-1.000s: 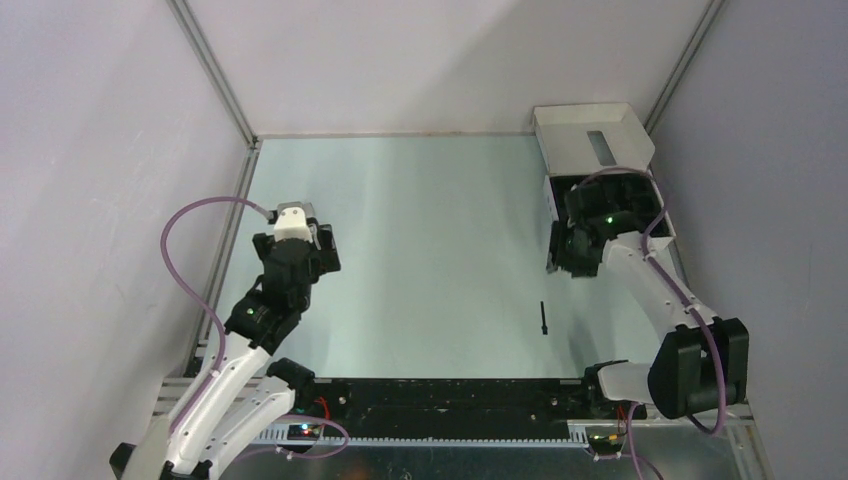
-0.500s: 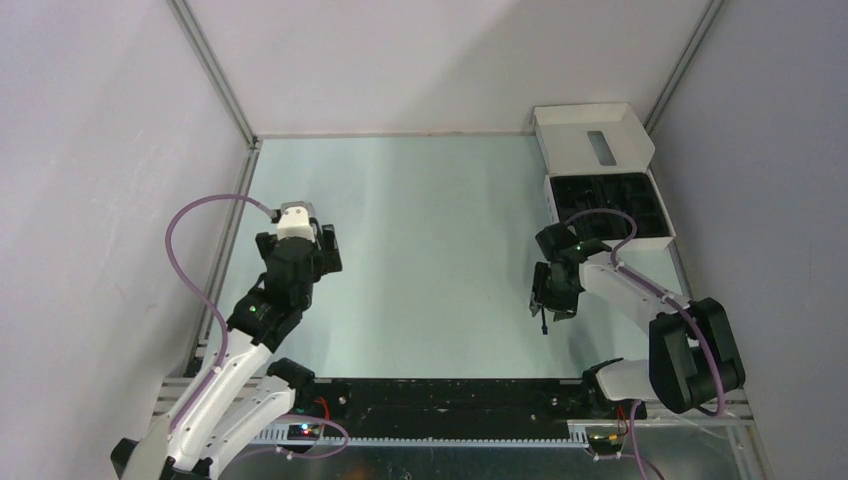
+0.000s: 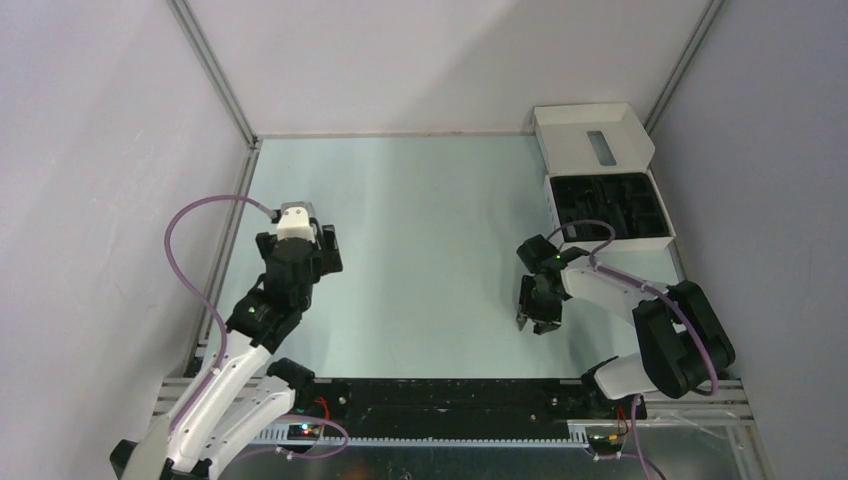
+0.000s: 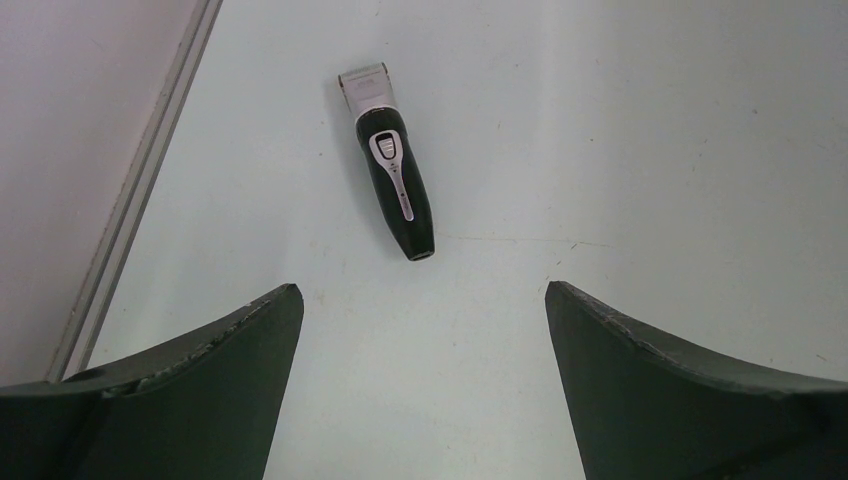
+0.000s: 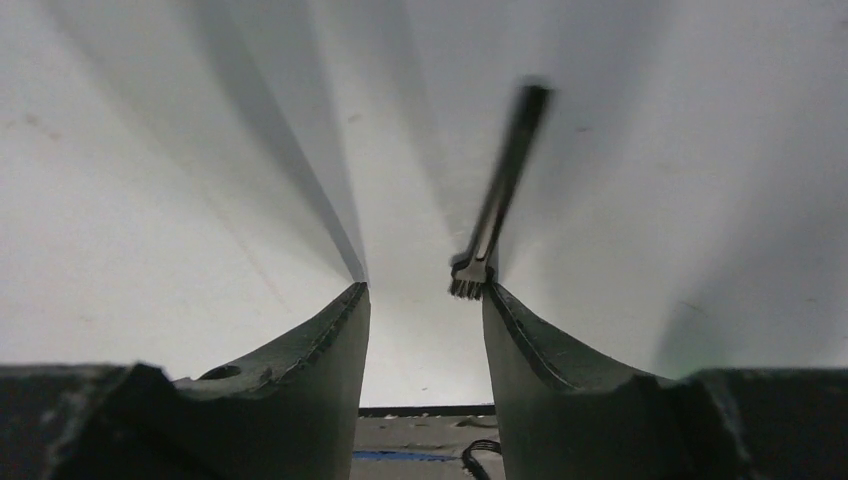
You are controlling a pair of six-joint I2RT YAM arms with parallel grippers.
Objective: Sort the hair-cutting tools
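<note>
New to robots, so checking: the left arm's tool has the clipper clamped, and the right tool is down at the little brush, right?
Not clamped. The left wrist view shows the left tool wide open, with the clipper lying loose on the table ahead of it. The right tool is down at the brush.

- Mid bench (image 3: 430, 220) open between the arms: wide passage.
- Boxed black tray (image 3: 608, 205) blocks far right corner.
- Hair clipper (image 4: 393, 170) near left wall rail (image 4: 140, 190); room around it.
- Stick brush (image 5: 497, 200) at right gripper (image 5: 425, 292) fingertip (image 5: 520, 340); bench open beyond.
</note>
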